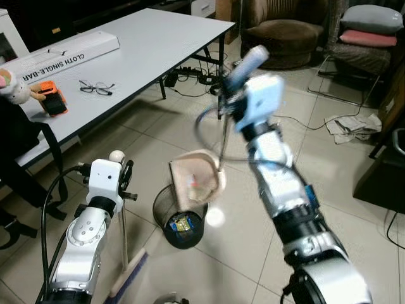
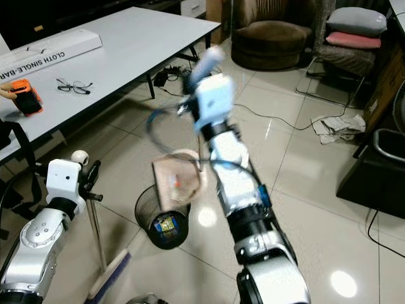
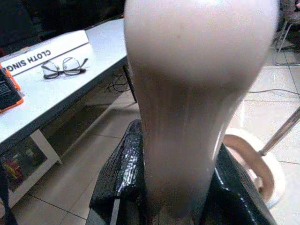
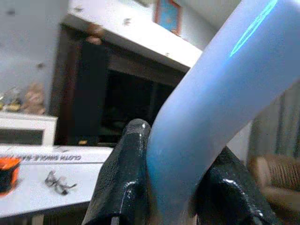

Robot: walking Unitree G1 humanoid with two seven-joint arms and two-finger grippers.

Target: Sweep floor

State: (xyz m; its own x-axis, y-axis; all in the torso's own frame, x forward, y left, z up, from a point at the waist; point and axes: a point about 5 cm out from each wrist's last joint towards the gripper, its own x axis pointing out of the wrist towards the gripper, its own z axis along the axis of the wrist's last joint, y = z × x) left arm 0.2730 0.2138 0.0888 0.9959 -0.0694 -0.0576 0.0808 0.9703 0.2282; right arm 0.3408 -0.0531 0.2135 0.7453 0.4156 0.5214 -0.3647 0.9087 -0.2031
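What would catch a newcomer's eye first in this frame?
The right gripper, raised high mid-picture, is shut on a pale blue handle, from which a beige dustpan hangs tipped over a black mesh bin on the tiled floor. Low on the left, the left gripper is shut on the broom, which stands upright beside the bin. Behind, glasses lie on the white table.

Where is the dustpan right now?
In the head views the dustpan hangs tilted just above the black mesh bin, held up by its handle in the right pincer, right of the broom.
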